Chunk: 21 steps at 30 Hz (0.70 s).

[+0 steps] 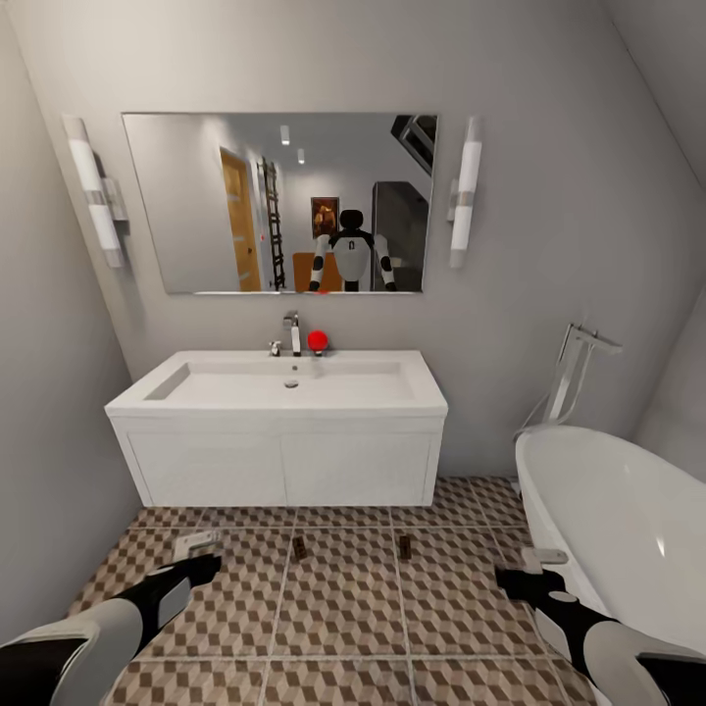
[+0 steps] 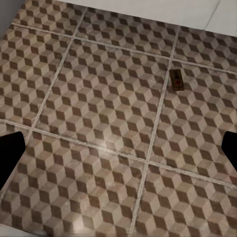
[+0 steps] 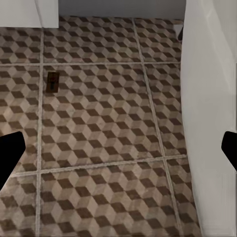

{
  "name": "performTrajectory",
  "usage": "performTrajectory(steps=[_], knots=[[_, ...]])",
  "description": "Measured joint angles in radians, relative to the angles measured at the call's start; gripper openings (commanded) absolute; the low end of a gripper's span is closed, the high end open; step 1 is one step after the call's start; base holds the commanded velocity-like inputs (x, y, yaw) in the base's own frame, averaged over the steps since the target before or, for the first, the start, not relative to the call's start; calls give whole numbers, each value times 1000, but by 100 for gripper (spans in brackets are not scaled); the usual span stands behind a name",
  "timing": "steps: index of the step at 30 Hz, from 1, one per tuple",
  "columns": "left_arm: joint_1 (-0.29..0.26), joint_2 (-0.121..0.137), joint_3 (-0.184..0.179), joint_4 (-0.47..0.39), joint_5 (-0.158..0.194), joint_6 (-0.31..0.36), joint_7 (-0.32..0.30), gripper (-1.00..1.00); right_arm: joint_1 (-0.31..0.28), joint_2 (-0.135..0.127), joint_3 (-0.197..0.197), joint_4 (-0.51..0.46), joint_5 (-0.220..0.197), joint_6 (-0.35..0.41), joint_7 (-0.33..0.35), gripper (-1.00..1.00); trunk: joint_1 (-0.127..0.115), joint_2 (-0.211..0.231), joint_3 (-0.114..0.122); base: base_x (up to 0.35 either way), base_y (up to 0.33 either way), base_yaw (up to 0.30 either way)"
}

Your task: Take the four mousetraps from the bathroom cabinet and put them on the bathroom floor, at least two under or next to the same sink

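Observation:
Two mousetraps lie on the cube-patterned bathroom floor (image 1: 343, 608) just in front of the white vanity, one (image 1: 298, 547) left of the other (image 1: 404, 547). The left wrist view looks down on a mousetrap (image 2: 176, 79), and the right wrist view on a mousetrap (image 3: 52, 82). Above them is the bathroom sink (image 1: 290, 384) with its chrome tap (image 1: 292, 331). My left gripper (image 1: 201, 551) (image 2: 118, 153) hovers high over the tiles, open and holding nothing. My right gripper (image 1: 534, 571) (image 3: 118, 153) is open too, close beside the bathtub. The cabinet is out of view.
A white oval bathtub (image 1: 628, 529) (image 3: 212, 98) fills the right side, with a chrome floor tap (image 1: 574, 373) behind it. Grey walls close in at left and right. A red round object (image 1: 317, 340) sits by the tap. The mirror (image 1: 279, 201) reflects the robot.

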Motion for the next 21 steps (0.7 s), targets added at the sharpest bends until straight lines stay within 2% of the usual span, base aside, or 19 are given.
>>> performTrajectory(steps=[5, 15, 21], knots=[[13, 4, 0, 0, 0, 0, 0, 100, 14, -5, 0, 0, -1, 1, 0, 100, -19, 35, 16, 0, 0, 0], [80, 6, 0, 0, 0, 0, -1, 100, 67, -12, 0, 1, -1, 3, 0, 100, -58, 105, 47, 0, 0, 0], [128, 6, 0, 0, 0, -1, -1, 100, 134, -13, 0, 1, -1, 3, 0, 100, -81, 147, 66, 0, 0, 0]])
